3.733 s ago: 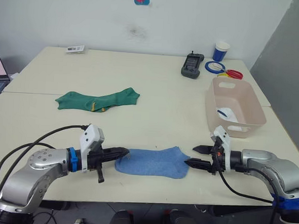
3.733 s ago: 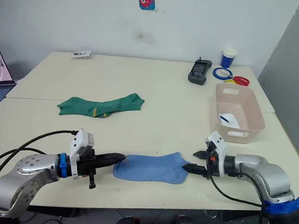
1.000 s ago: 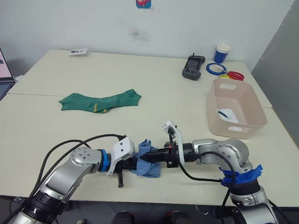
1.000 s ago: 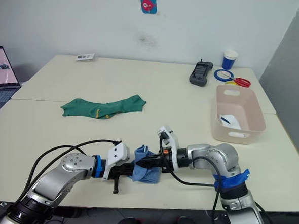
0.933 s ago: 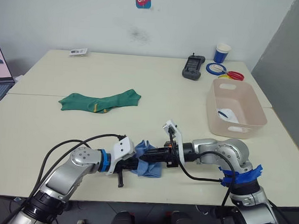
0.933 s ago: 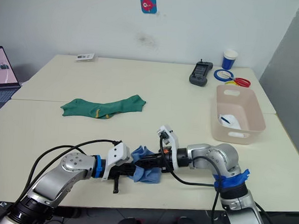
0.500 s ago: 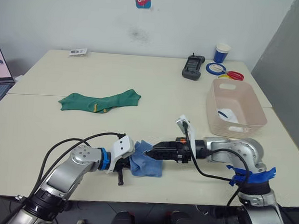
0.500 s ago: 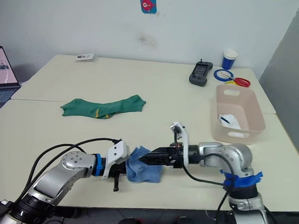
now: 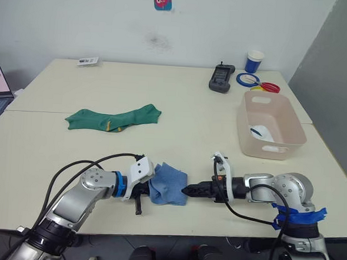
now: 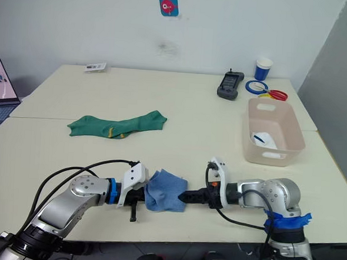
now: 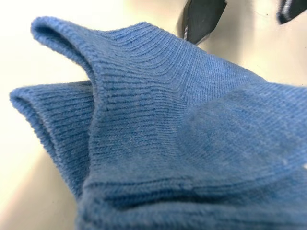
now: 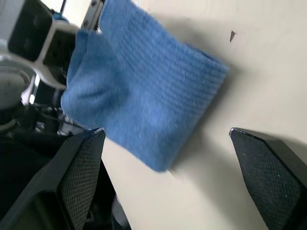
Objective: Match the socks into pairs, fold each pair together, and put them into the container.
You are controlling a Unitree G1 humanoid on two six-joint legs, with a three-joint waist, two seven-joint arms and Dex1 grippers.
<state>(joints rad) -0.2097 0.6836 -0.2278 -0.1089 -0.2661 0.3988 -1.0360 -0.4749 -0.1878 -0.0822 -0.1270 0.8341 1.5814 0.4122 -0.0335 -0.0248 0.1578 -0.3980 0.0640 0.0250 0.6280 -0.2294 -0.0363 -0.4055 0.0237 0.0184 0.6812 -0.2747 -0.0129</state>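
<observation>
Left eye view: the folded light blue socks (image 9: 167, 191) lie as a bundle near the front edge of the desk (image 9: 180, 113), with the left pincer (image 9: 148, 190) at their left end, pinching the fabric there. The right pincer (image 9: 186, 190) sits just beside the bundle's right edge, tips pointing at it. Farther back on the left, the dark green socks (image 9: 112, 117) lie stretched out flat; the container (image 9: 271, 125) stands at the right side with a white sock (image 9: 259, 133) inside. Behind it are a blue-and-white cup (image 9: 254, 61) and a black handset (image 9: 219, 78). Left wrist view: ribbed blue fabric bunches up right at the camera, its cuff edges doubled over. Right wrist view: the right pincer's fingers (image 12: 268, 175) stand spread wide, apart from the blue bundle between them.
</observation>
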